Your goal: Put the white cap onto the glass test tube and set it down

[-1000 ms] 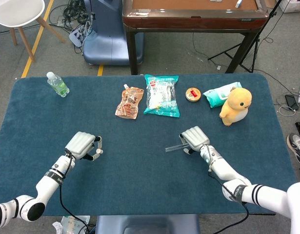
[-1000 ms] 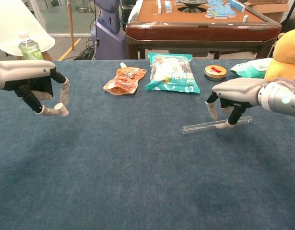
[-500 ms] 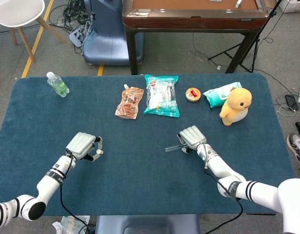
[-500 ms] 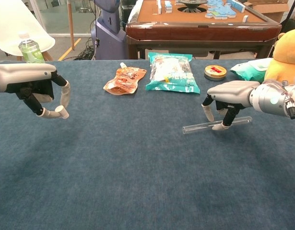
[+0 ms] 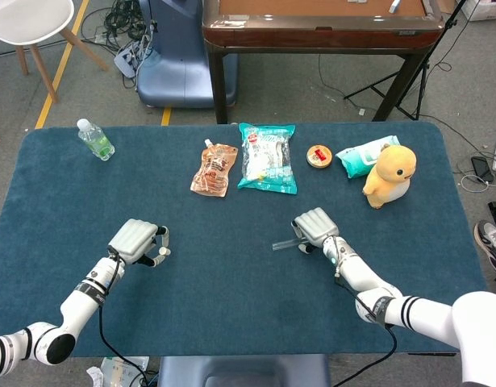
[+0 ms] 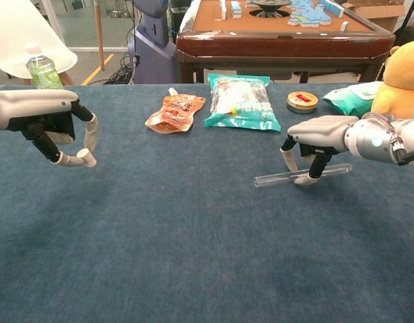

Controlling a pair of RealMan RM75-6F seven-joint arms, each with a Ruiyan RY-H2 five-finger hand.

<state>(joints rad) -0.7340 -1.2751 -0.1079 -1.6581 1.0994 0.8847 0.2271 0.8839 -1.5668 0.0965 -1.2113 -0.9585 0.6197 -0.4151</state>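
A small white cap (image 6: 89,159) is pinched between thumb and fingertip of my left hand (image 6: 52,118), held just above the blue table at the left. The head view shows the same cap (image 5: 164,251) at the tip of the left hand (image 5: 135,239). The glass test tube (image 6: 274,178) lies flat on the table right of centre. My right hand (image 6: 321,131) arches over it, thumb at the tube's front side and fingertips behind it. The tube sticks out to the left of the right hand (image 5: 316,226) as a clear rod (image 5: 281,243).
Along the far edge lie a green bottle (image 5: 95,139), an orange pouch (image 5: 214,171), a teal snack bag (image 5: 267,158), a round tin (image 5: 318,156), a wipes pack (image 5: 362,156) and a yellow plush toy (image 5: 390,174).
My right hand has slid a little to the left along the tube, which has stayed nearly in place on the table. The left hand with the cap has barely moved.
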